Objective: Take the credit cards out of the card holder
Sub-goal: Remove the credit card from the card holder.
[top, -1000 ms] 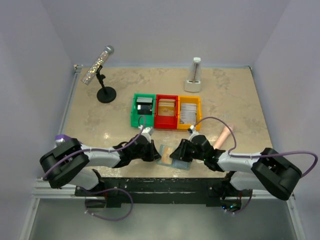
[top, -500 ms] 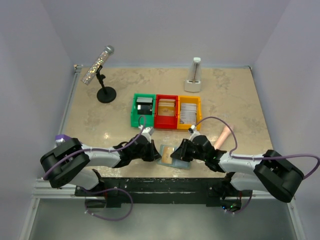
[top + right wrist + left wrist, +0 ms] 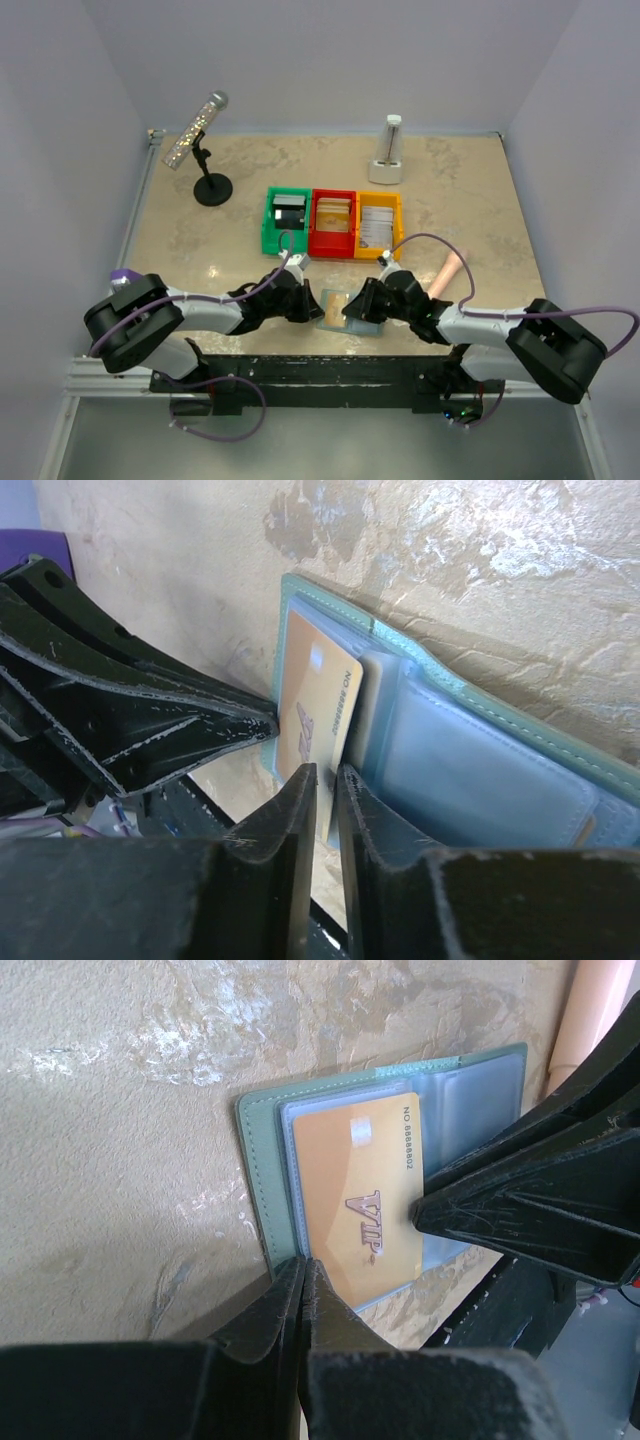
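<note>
Though w/in holder point(image 3: 262, 1160), "VIP" card point(image 3: 350, 1200)

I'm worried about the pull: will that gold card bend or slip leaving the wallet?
The gold card looks flat and stiff, so it probably slides out unbent. Its smooth face may slip. The thin wallet would likely drag along unless pinned.

Pale lilac walls point(image 3: 330, 60) enclose a beige marbled table point(image 3: 470, 190) on three sides. Soft, even light leaves faint glare on it. A black rail point(image 3: 320, 368) edges its near side.
</note>
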You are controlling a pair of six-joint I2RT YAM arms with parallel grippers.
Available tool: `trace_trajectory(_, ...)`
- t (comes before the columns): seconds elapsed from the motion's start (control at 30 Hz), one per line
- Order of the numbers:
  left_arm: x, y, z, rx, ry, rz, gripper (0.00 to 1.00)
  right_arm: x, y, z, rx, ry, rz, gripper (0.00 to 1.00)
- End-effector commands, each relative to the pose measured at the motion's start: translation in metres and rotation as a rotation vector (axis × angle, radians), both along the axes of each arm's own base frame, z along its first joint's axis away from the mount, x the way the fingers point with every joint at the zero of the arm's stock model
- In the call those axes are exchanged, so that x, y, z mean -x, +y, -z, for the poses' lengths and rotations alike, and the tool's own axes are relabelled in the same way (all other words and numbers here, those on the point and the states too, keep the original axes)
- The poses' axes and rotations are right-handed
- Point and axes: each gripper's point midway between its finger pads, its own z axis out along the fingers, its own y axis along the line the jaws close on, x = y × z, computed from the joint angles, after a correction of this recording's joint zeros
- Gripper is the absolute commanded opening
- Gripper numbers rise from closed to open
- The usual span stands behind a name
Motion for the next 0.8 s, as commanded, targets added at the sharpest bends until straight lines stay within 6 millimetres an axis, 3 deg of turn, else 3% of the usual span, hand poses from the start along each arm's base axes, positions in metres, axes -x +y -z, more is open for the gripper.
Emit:
trace_trajectory(0.0, 0.019, 0.021, 0.033, -0.130, 0.082, 0.022, 0.02, -0.006, 0.014, -0.023, -0.070, -0.054, -0.021, 0.16)
trace_trajectory(0.07, 0.019, 0.021, 0.034, -0.133, 0.084, 0.019, 0.02, -0.006, 0.013, -0.023, -0.069, -0.059, -0.022, 0.10)
trace_trajectory(0.53, 0.017, 0.024, 0.037, -0.151, 0.093, -0.004, 0.00, -0.004, 0.007, -0.034, -0.047, -0.100, -0.037, 0.00)
trace_trajectory(0.77, 0.019, 0.027, 0.039, -0.158, 0.099, -0.010, 0.00, -0.003, 0.004, -0.034, -0.036, -0.101, -0.031, 0.00)
